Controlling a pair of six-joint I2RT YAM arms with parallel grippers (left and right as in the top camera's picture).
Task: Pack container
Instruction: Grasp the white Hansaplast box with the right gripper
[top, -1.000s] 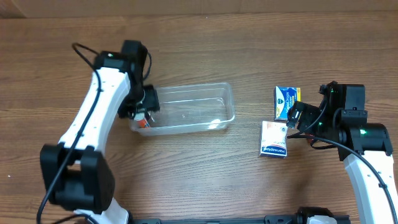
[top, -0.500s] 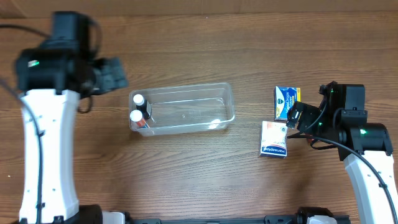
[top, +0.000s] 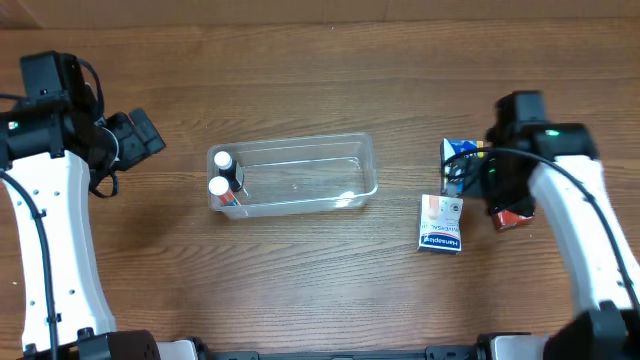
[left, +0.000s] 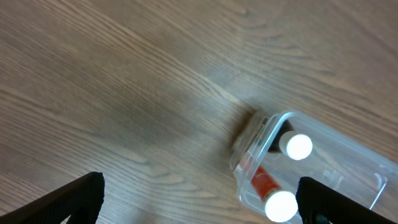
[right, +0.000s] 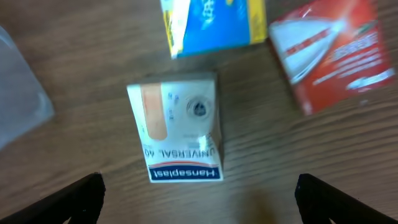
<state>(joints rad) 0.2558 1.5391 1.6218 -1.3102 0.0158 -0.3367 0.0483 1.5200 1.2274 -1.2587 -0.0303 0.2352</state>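
The clear plastic container (top: 330, 168) lies at the table's middle. Two white-capped bottles (top: 219, 173) stand in its left end; one has a red label. They also show in the left wrist view (left: 289, 174) inside the container's corner (left: 252, 134). My left gripper (top: 148, 135) is open and empty, well left of the container (left: 199, 214). My right gripper (top: 468, 175) is open and empty above the boxes (right: 199, 211). A white Hansaplast box (top: 440, 225) (right: 179, 127), a blue box (top: 455, 152) (right: 211, 25) and a red box (top: 513, 218) (right: 329, 50) lie right of the container.
The table is brown wood. The three boxes lie close together on the right, the red one partly under my right arm. A corner of the container (right: 18, 93) shows at the left edge of the right wrist view.
My left arm has pulled out of the container and moved far left, leaving two bottles in it. My right arm has turned and dipped slightly near the boxes, uncovering the red box.
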